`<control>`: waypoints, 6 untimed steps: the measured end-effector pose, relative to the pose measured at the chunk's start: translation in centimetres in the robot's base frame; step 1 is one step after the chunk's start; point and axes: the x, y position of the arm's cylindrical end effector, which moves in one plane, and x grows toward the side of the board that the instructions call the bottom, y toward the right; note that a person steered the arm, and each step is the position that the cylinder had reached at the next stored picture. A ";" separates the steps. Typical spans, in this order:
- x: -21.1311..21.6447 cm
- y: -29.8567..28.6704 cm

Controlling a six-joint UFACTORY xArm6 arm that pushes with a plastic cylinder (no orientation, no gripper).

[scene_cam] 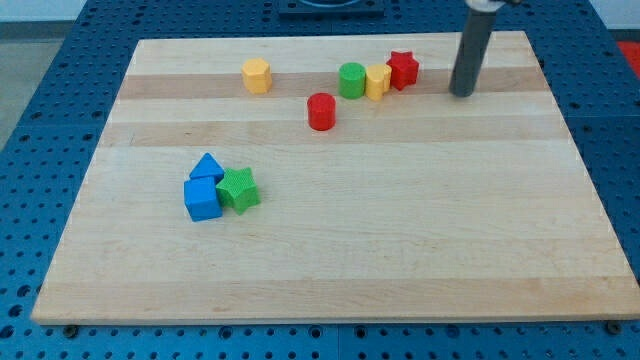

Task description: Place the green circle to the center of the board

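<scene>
Standing at the far right, my tip (462, 93) touches nothing, placed right of the red star block (403, 69), while the green circle block (351, 80) sits far of the wooden board (330, 270) centre.

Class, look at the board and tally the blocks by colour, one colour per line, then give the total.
Yellow: 2, the yellow hexagon and the yellow block
Red: 2, the red cylinder and the red star
Green: 2, the green circle and the green star
Blue: 2, the blue triangle and the blue cube
Total: 8
</scene>
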 end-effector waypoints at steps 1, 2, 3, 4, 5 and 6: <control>-4.5 0.4; -8.6 -3.6; -8.4 -8.1; -6.8 -11.6; -5.1 -14.2; -3.3 -16.4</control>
